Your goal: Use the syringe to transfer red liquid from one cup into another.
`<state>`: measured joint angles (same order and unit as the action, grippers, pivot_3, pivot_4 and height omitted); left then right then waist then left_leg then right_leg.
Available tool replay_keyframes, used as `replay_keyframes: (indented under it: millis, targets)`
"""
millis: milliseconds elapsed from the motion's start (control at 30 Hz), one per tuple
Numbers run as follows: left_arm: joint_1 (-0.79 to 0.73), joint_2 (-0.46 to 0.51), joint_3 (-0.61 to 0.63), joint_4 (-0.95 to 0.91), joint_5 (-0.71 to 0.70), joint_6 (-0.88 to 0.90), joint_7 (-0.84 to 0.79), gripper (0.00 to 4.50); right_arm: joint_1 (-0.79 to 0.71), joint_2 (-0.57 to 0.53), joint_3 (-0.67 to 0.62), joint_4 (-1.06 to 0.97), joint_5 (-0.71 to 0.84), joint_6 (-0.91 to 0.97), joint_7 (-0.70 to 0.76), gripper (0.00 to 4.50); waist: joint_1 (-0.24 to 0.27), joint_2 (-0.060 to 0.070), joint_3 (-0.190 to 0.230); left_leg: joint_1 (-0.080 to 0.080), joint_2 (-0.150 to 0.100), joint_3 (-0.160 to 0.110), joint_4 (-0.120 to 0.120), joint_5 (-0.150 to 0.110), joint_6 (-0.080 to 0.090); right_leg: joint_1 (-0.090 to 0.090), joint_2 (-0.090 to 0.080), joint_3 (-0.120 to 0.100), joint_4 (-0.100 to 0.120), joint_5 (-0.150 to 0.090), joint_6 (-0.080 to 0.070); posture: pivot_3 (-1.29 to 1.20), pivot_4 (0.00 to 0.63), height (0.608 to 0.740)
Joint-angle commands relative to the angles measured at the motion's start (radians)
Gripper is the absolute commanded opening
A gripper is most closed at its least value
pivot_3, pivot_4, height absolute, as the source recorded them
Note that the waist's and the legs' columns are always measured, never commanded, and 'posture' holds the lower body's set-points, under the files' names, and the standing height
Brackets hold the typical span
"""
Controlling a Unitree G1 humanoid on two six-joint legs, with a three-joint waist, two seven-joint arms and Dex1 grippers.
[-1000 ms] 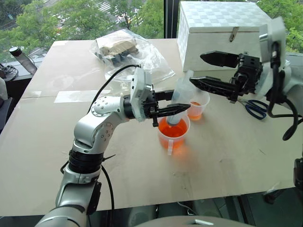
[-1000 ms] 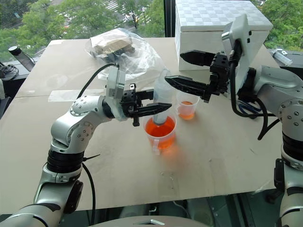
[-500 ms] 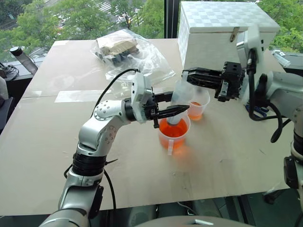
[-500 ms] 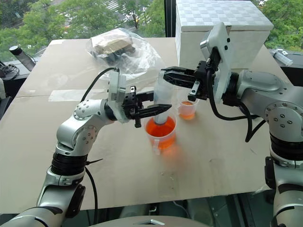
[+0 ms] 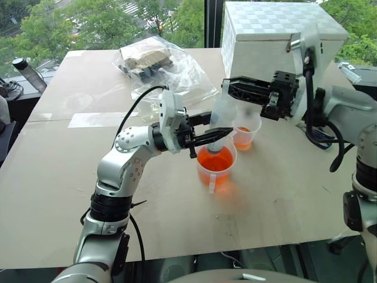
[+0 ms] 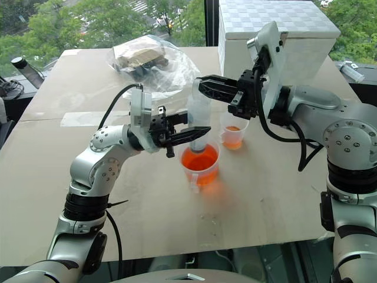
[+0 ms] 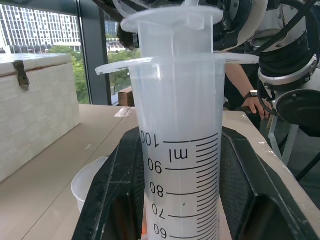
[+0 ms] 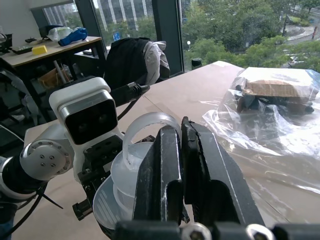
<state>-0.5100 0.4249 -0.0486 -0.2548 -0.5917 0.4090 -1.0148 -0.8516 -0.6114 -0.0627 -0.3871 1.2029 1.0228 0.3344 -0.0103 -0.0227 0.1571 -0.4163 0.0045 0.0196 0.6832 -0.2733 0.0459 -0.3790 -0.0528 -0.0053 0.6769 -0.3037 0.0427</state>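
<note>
On the brown cardboard-covered table (image 5: 283,200), the large clear plastic syringe (image 5: 222,121) stood nozzle-down in the wide clear cup (image 5: 215,167) of orange-red liquid (image 5: 215,162), clamped by the left gripper (image 5: 217,135); the right gripper (image 5: 231,89), open a second before, had closed at its plunger top, apparently ready to draw.

Office or lab: cardboard-covered table (image 5: 70,177) by high window (image 5: 88,23), cluttered desk (image 8: 40,52) behind

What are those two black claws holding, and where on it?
Left gripper clamps the large clear plastic syringe by its barrel; right gripper is shut at its plunger top.
</note>
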Motion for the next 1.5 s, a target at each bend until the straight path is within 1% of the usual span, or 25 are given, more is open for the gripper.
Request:
replay_keyframes:
  millis: [33, 133, 267, 367, 400, 433, 467, 500, 533, 567, 600, 700, 833, 867, 933, 1000, 1067, 1267, 1400, 1500]
  targets:
    - [0.016, 0.002, -0.06, -0.034, -0.003, 0.011, -0.034, 1.38, -0.063, -0.011, -0.159, 0.038, 0.02, -0.057, -0.088, 0.02, -0.001, 0.0, 0.0, 0.0, 0.0, 0.0, 0.0, 0.0, 0.0, 0.0, 0.0, 0.0, 0.0, 0.0, 0.0, 0.0, 0.15, 0.74]
    - [0.013, -0.006, -0.063, -0.039, -0.009, 0.018, -0.025, 1.38, -0.06, -0.019, -0.158, 0.048, 0.045, -0.051, -0.112, 0.02, -0.001, 0.0, 0.0, 0.0, 0.0, 0.0, 0.0, 0.0, 0.0, 0.0, 0.0, 0.0, 0.0, 0.0, 0.0, 0.0, 0.15, 0.74]
    - [0.012, -0.012, -0.06, -0.046, -0.01, 0.023, -0.017, 1.38, -0.038, -0.038, -0.134, 0.035, 0.032, -0.048, -0.107, 0.02, -0.001, 0.0, 0.0, 0.0, 0.0, 0.0, 0.0, 0.0, 0.0, 0.0, 0.0, 0.0, 0.0, 0.0, 0.0, 0.0, 0.15, 0.74]
    - [0.008, -0.014, -0.05, -0.034, -0.009, 0.017, -0.021, 1.38, -0.03, -0.069, -0.123, 0.032, 0.028, -0.034, -0.069, 0.02, -0.001, 0.0, 0.0, 0.0, 0.0, 0.0, 0.0, 0.0, 0.0, 0.0, 0.0, 0.0, 0.0, 0.0, 0.0, 0.0, 0.15, 0.74]
    - [0.007, -0.015, -0.048, -0.03, -0.009, 0.014, -0.021, 1.38, -0.026, -0.082, -0.12, 0.032, 0.029, -0.028, -0.054, 0.64, 0.001, 0.0, 0.0, 0.0, 0.0, 0.0, 0.0, 0.0, 0.0, 0.0, 0.0, 0.0, 0.0, 0.0, 0.0, 0.0, 0.15, 0.74]
    - [0.005, -0.017, -0.045, -0.025, -0.009, 0.011, -0.019, 1.38, -0.02, -0.097, -0.117, 0.029, 0.027, -0.026, -0.038, 0.95, 0.001, 0.0, 0.0, 0.0, 0.0, 0.0, 0.0, 0.0, 0.0, 0.0, 0.0, 0.0, 0.0, 0.0, 0.0, 0.0, 0.15, 0.74]
    - [0.004, -0.018, -0.044, -0.02, -0.008, 0.005, -0.019, 1.38, -0.015, -0.112, -0.112, 0.023, 0.007, -0.031, -0.038, 1.09, 0.001, 0.0, 0.0, 0.0, 0.0, 0.0, 0.0, 0.0, 0.0, 0.0, 0.0, 0.0, -0.001, 0.0, 0.0, 0.0, 0.15, 0.74]
    - [0.003, -0.02, -0.043, -0.017, -0.007, 0.001, -0.018, 1.38, -0.012, -0.12, -0.111, 0.02, -0.006, -0.034, -0.042, 1.72, 0.001, 0.0, 0.0, 0.0, 0.0, 0.0, 0.0, 0.0, 0.0, 0.0, 0.0, 0.0, -0.001, 0.0, 0.0, 0.0, 0.15, 0.74]
    - [0.003, -0.021, -0.043, -0.016, -0.006, -0.002, -0.017, 1.38, -0.009, -0.126, -0.11, 0.017, -0.013, -0.037, -0.044, 2.06, 0.0, 0.0, 0.0, 0.0, 0.0, 0.0, 0.0, 0.0, 0.0, 0.0, 0.0, 0.0, -0.001, 0.0, 0.0, 0.0, 0.15, 0.74]
    - [0.0, -0.025, -0.041, -0.012, -0.006, -0.006, -0.014, 1.38, 0.0, -0.142, -0.116, 0.015, 0.014, -0.021, -0.016, 2.36, 0.0, 0.0, 0.0, 0.0, 0.0, 0.0, 0.0, 0.0, 0.0, 0.0, 0.0, 0.0, -0.001, 0.0, 0.0, 0.0, 0.15, 0.74]
    - [-0.005, -0.028, -0.04, -0.009, -0.007, -0.009, -0.012, 1.38, 0.014, -0.163, -0.127, 0.007, 0.044, -0.006, 0.023, 2.91, 0.0, 0.0, 0.0, 0.0, 0.0, 0.0, 0.0, 0.0, 0.0, 0.0, 0.0, 0.0, 0.0, 0.0, 0.0, 0.0, 0.15, 0.74]
    - [-0.031, -0.037, -0.023, -0.006, -0.019, -0.009, 0.0, 1.38, 0.067, -0.241, -0.196, 0.023, 0.124, 0.032, 0.126, 2.91, 0.005, 0.0, 0.0, -0.001, 0.0, 0.0, -0.001, 0.0, 0.001, 0.0, 0.0, 0.0, -0.002, 0.0, 0.0, 0.0, 0.15, 0.74]
    - [-0.067, -0.025, -0.011, -0.007, -0.033, 0.027, 0.009, 1.38, 0.123, -0.309, -0.267, 0.06, 0.205, 0.066, 0.22, 2.91, 0.007, 0.0, 0.0, -0.001, 0.0, 0.0, -0.001, -0.001, 0.002, 0.001, 0.0, 0.0, -0.003, 0.0, 0.0, 0.0, 0.15, 0.74]
    - [-0.082, -0.013, -0.01, -0.006, -0.037, 0.048, 0.007, 1.38, 0.137, -0.316, -0.292, 0.081, 0.263, 0.079, 0.231, 2.91, 0.007, 0.0, 0.0, -0.001, 0.0, 0.0, -0.001, -0.003, 0.004, 0.001, 0.0, -0.001, -0.003, 0.0, 0.0, 0.0, 0.15, 0.74]
    - [-0.114, 0.002, -0.002, -0.008, -0.055, 0.1, 0.02, 1.38, 0.155, -0.311, -0.324, 0.111, 0.337, 0.081, 0.225, 2.91, 0.004, 0.0, 0.0, -0.001, 0.0, 0.0, -0.001, -0.003, 0.005, 0.001, 0.0, -0.001, -0.003, 0.0, 0.0, 0.0, 0.15, 0.74]
    - [-0.153, 0.02, -0.004, -0.01, -0.068, 0.161, 0.039, 1.38, 0.166, -0.3, -0.331, 0.122, 0.358, 0.071, 0.212, 2.91, 0.0, 0.0, 0.0, -0.001, 0.0, 0.0, -0.001, -0.003, 0.005, 0.001, 0.0, 0.0, -0.003, 0.0, 0.0, 0.0, 0.15, 0.74]
    - [-0.195, 0.033, -0.002, -0.012, -0.102, 0.241, 0.056, 1.38, 0.177, -0.295, -0.323, 0.118, 0.353, 0.065, 0.206, 2.91, 0.0, 0.0, 0.0, -0.001, 0.0, 0.0, -0.001, -0.003, 0.005, 0.001, 0.0, 0.0, -0.003, 0.0, 0.0, 0.0, 0.15, 0.74]
    - [-0.324, 0.043, 0.034, 0.02, -0.177, 0.366, 0.09, 1.38, 0.184, -0.273, -0.33, 0.135, 0.347, 0.042, 0.184, 2.91, 0.001, 0.0, 0.0, -0.001, 0.0, 0.0, -0.001, -0.001, 0.002, 0.0, 0.0, 0.0, -0.003, 0.0, 0.0, 0.0, 0.15, 0.74]
    - [-0.384, 0.045, 0.03, 0.07, -0.155, 0.349, 0.072, 1.38, 0.188, -0.263, -0.342, 0.141, 0.356, 0.024, 0.18, 2.91, 0.002, 0.0, 0.0, -0.001, 0.0, 0.0, -0.001, -0.001, 0.001, 0.001, 0.0, 0.0, -0.003, 0.0, 0.0, 0.0, 0.15, 0.74]
    - [-0.457, 0.014, 0.011, 0.198, -0.076, 0.242, 0.053, 1.38, 0.159, -0.221, -0.374, 0.17, 0.353, -0.042, 0.131, 2.91, 0.004, 0.0, 0.0, -0.001, 0.0, 0.0, -0.001, -0.001, 0.001, 0.0, 0.001, 0.0, -0.003, 0.0, 0.0, 0.0, 0.15, 0.74]
